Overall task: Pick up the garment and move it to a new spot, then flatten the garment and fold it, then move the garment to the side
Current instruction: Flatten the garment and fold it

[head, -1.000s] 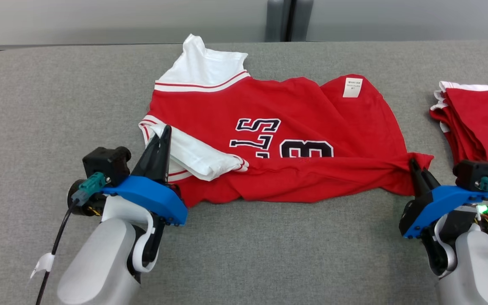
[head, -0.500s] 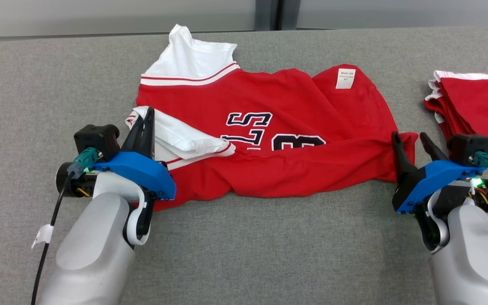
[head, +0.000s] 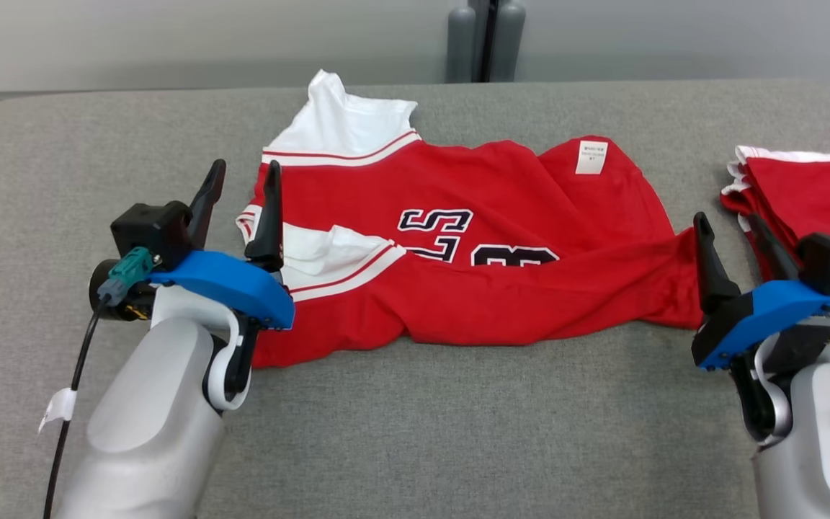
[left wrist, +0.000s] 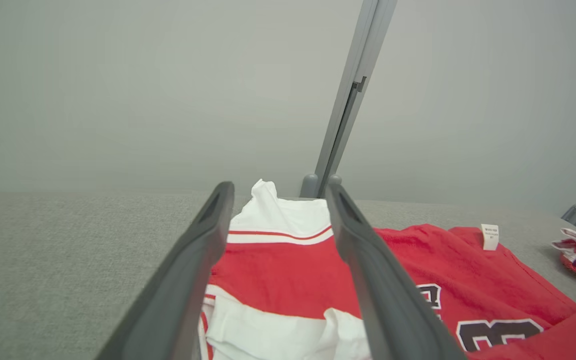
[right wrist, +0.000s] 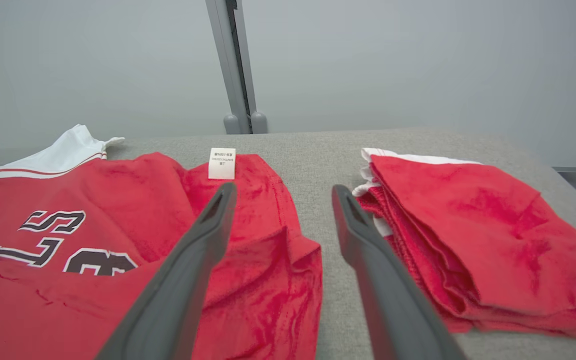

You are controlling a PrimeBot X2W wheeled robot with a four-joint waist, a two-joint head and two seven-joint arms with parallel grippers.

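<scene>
Claws (head: pixel 246 167) (head: pixel 725 218) newly apart; red jersey (head: pixel 501 187) rumpled

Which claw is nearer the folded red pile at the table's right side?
Right. The right claw, open, stands just beside the folded red pile, at the jersey hem corner. The left claw, open, is at the jersey's sleeve end, the whole jersey between.

garment (head: pixel 501 303) on table (head: pixel 415 432), folded pile (head: pixel 811 194) at its right
</scene>
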